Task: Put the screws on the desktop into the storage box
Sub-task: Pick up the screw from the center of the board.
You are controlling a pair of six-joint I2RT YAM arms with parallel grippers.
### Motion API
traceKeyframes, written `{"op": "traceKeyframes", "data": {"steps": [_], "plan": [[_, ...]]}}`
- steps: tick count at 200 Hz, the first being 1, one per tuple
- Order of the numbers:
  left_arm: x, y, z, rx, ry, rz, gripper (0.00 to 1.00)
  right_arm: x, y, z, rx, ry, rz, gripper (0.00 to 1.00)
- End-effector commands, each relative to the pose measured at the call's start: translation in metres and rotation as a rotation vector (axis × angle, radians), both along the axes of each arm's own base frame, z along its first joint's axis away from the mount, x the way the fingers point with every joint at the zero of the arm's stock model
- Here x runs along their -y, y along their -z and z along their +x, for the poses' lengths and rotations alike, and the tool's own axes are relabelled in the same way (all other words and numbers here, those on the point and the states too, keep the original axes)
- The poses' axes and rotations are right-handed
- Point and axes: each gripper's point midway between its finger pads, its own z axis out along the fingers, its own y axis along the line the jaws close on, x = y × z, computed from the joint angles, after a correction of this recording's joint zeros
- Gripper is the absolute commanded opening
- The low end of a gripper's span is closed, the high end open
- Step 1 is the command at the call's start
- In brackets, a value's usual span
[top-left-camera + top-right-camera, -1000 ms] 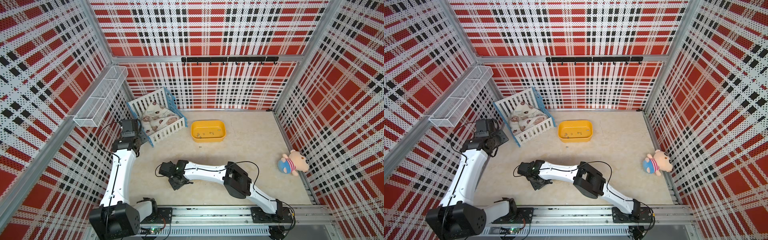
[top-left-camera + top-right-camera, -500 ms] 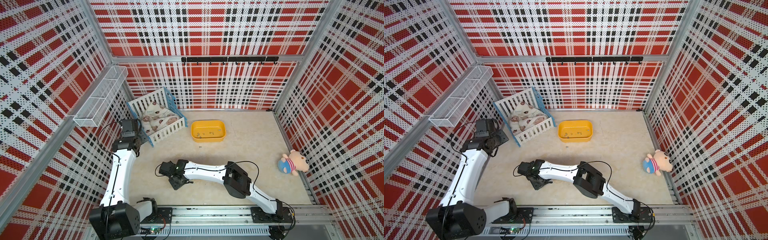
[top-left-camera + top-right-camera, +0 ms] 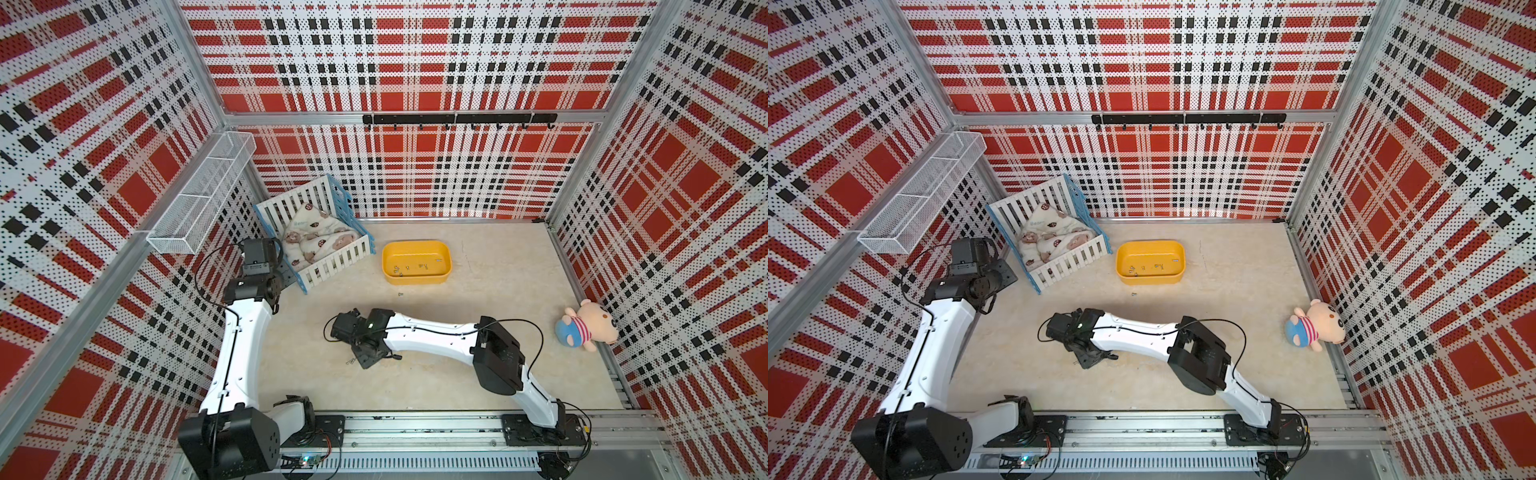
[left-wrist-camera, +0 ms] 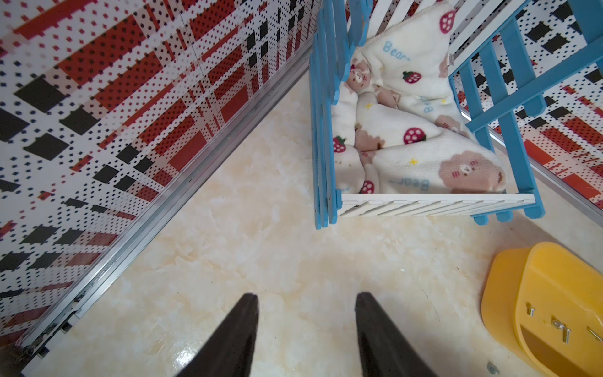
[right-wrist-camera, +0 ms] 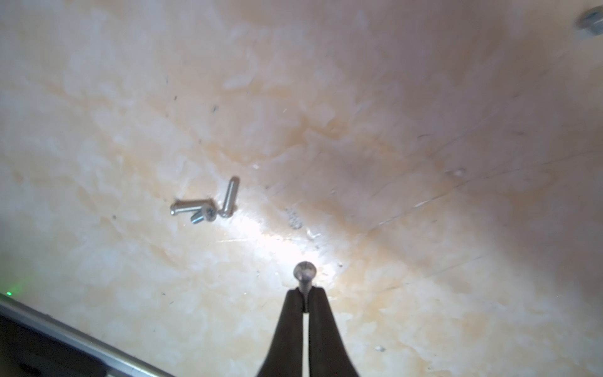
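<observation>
- The tabletop [image 3: 436, 395] carries everything. Some screws lie on it and others are already in the box, so we judge the task as partly done.
- The storage box [image 3: 415, 280] stands toward the back of the tabletop, near the crib [image 3: 316, 241]. Its open side is up, so a screw can simply be dropped in.
- The left gripper [image 4: 305, 295] hangs above bare tabletop near the crib, fingers about half apart and nothing between them. We think it waits out of the way. Only the left wrist view shows this gap.
- The right gripper [image 5: 304, 290] is low over the tabletop, in front of the box and well apart from it, with its fingers pressed together on a screw. In both top views the wrist hides the fingertips, so only the right wrist view proves the grip.
- The screws in the box [image 3: 1133, 270] are tiny specks in the top views. The left wrist view shows them [image 4: 561, 328] lying flat on the yellow floor.
- Three loose screws [image 5: 204, 209] lie close together on the tabletop near the right gripper.
- The held screw [image 5: 304, 272] is pinched by its shank and its head sticks out past the fingertips. We judge that such a thin grip can slip, so the carry needs care.
- A lone screw [image 3: 400, 294] rests just in front of the box.
</observation>
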Motion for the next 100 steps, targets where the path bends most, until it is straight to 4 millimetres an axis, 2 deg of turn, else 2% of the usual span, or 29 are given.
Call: {"op": "traceKeyframes", "data": {"steps": [1, 25, 45, 65, 100], "plan": [[-0.001, -0.004, -0.001, 0.03, 0.001, -0.002, 0.54, 0.028, -0.043, 0.057, 0.113, 0.093, 0.012, 0.0], [0.003, -0.004, 0.0, 0.028, 0.012, -0.001, 0.54, 0.047, -0.069, 0.111, 0.172, 0.168, 0.042, 0.0], [0.006, -0.005, 0.0, 0.033, 0.019, -0.003, 0.54, 0.064, -0.077, 0.152, 0.195, 0.227, 0.055, 0.0], [0.008, -0.005, 0.001, 0.032, 0.022, 0.001, 0.54, 0.08, -0.074, 0.188, 0.201, 0.293, 0.071, 0.0], [0.013, -0.004, 0.003, 0.031, 0.032, -0.001, 0.54, 0.105, -0.051, 0.238, 0.174, 0.387, 0.091, 0.0]]}}
